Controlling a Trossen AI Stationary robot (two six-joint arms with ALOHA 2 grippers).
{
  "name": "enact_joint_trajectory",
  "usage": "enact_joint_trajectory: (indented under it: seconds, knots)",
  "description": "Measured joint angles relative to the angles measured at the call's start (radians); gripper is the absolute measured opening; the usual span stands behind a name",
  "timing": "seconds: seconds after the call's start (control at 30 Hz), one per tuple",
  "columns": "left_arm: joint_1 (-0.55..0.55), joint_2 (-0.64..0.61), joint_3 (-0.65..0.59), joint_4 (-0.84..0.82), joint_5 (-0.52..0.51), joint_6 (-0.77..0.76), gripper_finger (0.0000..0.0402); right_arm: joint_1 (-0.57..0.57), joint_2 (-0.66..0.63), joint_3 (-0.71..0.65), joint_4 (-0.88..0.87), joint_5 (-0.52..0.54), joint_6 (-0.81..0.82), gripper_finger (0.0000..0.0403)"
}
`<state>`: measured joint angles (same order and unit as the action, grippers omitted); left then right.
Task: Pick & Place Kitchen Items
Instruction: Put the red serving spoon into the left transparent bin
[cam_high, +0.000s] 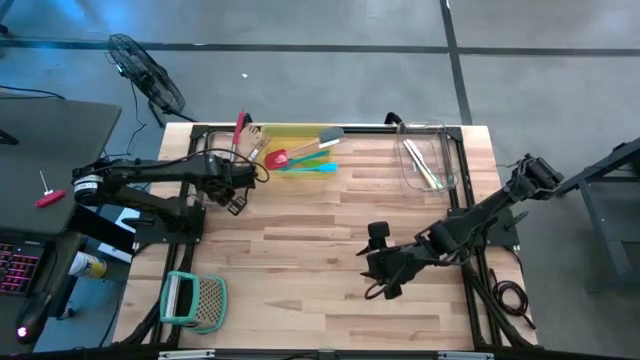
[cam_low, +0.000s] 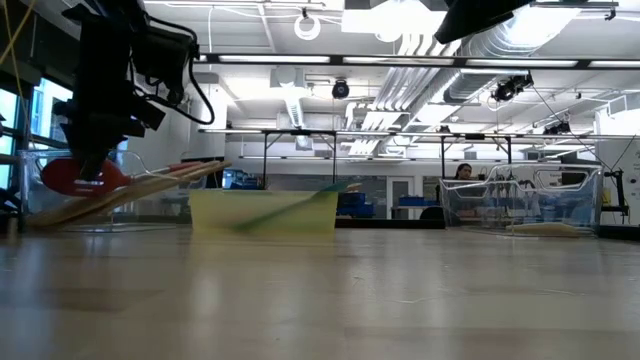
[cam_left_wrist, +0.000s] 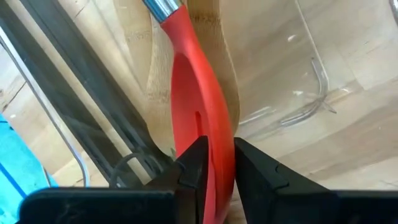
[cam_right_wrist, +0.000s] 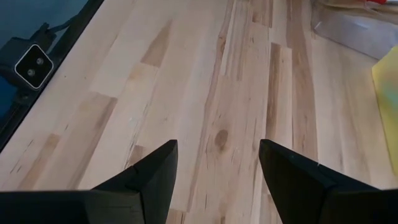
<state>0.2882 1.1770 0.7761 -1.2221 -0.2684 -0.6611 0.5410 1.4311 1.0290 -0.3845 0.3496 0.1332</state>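
My left gripper (cam_left_wrist: 217, 146) is at the table's far left (cam_high: 226, 176), shut on a red spatula (cam_left_wrist: 196, 93) with a metal collar; in the low view its blade (cam_low: 72, 178) shows under the dark fingers. Pale wooden utensils (cam_low: 140, 186) lean on a clear container (cam_left_wrist: 311, 81) beside it. A yellow tray (cam_high: 300, 132) at the far edge holds a red spoon (cam_high: 277, 158) and green, blue and grey spatulas. My right gripper (cam_right_wrist: 217, 168) hovers open over bare wood at the near right (cam_high: 385, 275). My left gripper pinches the red spatula's blade (cam_left_wrist: 219, 163) between its two fingers, one on each flat face, near the blade's free end. The fingers come steeply from above. The collar and handle reach away toward the far edge. The blade is off the table top beside the wooden utensils.
A second clear container (cam_high: 430, 160) with a few utensils stands at the far right. A teal-handled grater (cam_high: 195, 300) lies at the near left corner. The wide middle of the wooden table (cam_high: 320, 240) is bare. A person (cam_low: 462, 172) sits far off in the room.
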Motion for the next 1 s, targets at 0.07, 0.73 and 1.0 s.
enact_joint_trajectory:
  seconds: [0.07,0.73,1.0]
  knots:
    - [0.000,0.000,0.000,0.000,-0.003,0.002,0.0069,-0.001,0.000,0.000,0.000,-0.009,0.001,0.0219]
    - [0.000,-0.001,0.002,0.054,-0.012,0.010,0.0069,-0.007,0.000,0.000,0.000,-0.010,-0.006,0.0219]
    - [0.000,-0.001,0.004,0.044,-0.021,0.010,0.0069,-0.007,0.000,0.000,0.000,-0.010,-0.006,0.0219]
